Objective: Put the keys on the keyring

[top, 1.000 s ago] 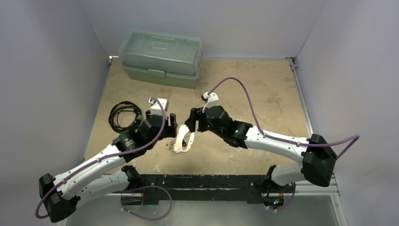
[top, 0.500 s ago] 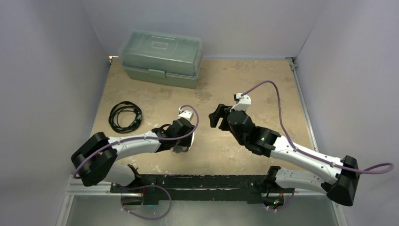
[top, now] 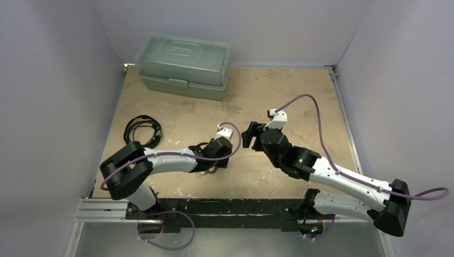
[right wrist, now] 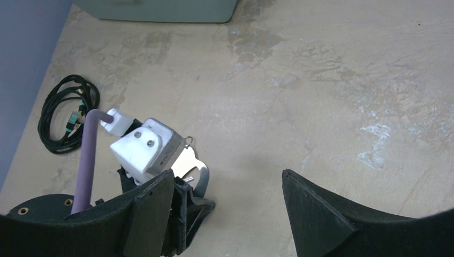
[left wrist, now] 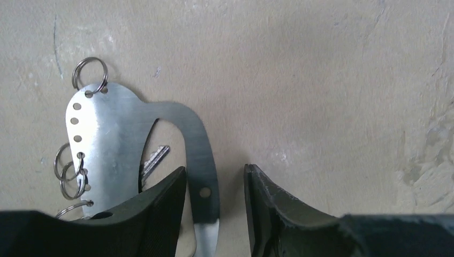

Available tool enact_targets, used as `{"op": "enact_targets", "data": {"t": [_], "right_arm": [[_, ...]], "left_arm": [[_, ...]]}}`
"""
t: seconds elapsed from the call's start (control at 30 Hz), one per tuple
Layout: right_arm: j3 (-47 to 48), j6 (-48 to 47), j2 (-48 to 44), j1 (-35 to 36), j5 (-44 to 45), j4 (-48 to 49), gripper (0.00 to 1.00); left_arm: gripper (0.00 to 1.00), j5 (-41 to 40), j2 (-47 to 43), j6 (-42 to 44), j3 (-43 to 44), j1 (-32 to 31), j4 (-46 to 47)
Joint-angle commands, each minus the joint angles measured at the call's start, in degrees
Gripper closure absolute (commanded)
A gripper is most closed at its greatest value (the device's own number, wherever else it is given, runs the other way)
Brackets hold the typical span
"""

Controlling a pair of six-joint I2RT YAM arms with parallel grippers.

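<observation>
The keyring [left wrist: 107, 128] is a flat silvery plate with a thin oval loop, lying flat on the table. Several small metal rings [left wrist: 68, 174] hang from its holes. One small silvery key [left wrist: 155, 159] lies in the loop's opening; other keys are out of view. My left gripper [left wrist: 215, 193] is open and low over the table, its two fingers either side of the loop's thin band with a gap left. In the top view the left gripper [top: 213, 167] covers the keyring. My right gripper [right wrist: 230, 209] is wide open and empty, raised to the right of the keyring [right wrist: 195, 167].
A green toolbox [top: 184, 64] stands at the back left. A black coiled cable [top: 142, 131] lies left of the arms and also shows in the right wrist view [right wrist: 67, 112]. Walls close in the table on three sides.
My left arm has swung right and down over the keyring. My right gripper has drawn back to the right, away from the keyring, and stayed wide open.
</observation>
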Motion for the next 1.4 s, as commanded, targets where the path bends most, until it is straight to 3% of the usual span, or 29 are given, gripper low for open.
{"op": "enact_targets", "data": {"t": [0.0, 0.07, 0.23, 0.37, 0.47, 0.63, 0.77, 0.93, 1.07, 1.2, 1.27, 1.37], "right_arm": [[-0.13, -1.27, -2.19, -0.24, 1.89, 1.17, 0.24], [-0.04, -1.7, -2.81, -0.24, 2.18, 0.93, 0.24], [1.38, -3.67, -5.2, -0.32, 4.56, 0.51, 0.24], [2.48, -5.96, -6.88, -0.41, 6.48, 0.33, 0.24], [2.13, -5.45, -7.22, -0.5, 7.01, -0.47, 0.24], [0.84, -3.27, -6.5, -0.59, 5.07, -0.9, 0.24], [0.4, -3.13, -5.84, -0.59, 3.53, 0.17, 0.24], [0.7, -5.17, -4.08, -0.59, 0.01, 2.62, 0.25], [0.25, -7.75, -3.54, -0.59, -3.22, 5.09, 0.25], [-2.5, -11.87, -7.66, -0.58, -6.63, 11.57, 0.22], [-3.42, -12.62, -10.12, -0.52, -7.58, 13.85, 0.18], [-4.38, -13.75, -14.37, -0.55, -5.89, 14.24, 0.02]], "left_arm": [[0.58, 0.55, 3.56, -2.84, 2.51, -0.46, 1.43], [0.59, 4.92, 4.06, -3.83, 2.4, -0.49, 4.31], [0.6, 22.41, 3.75, -7.63, 0.66, -1.82, 24.16], [0.6, 24.62, 3.66, -7.75, 2.42, -2.32, 25.9], [0.58, 19.85, -0.36, -4.82, 3.72, -2.48, 20.12], [0.4, 4.6, -8.11, 4.97, 5.67, -2.61, 3.11], [0.31, -7.65, -7.97, 7.02, 5.68, -2.53, -7.71], [0.32, -8.72, -7.84, 6.57, 2.87, -2.53, -8.58], [0.32, -6.41, -13.81, 6.75, 1.82, -2.53, -8.79], [0.21, -8.89, -22.93, 5.67, 2.78, -2.53, -14.02], [0.12, -12.27, -27.51, 4.68, 4.6, -2.53, -18.63], [0.06, -17.8, -33.25, 4.26, 7.95, -2.53, -26.45]]}}
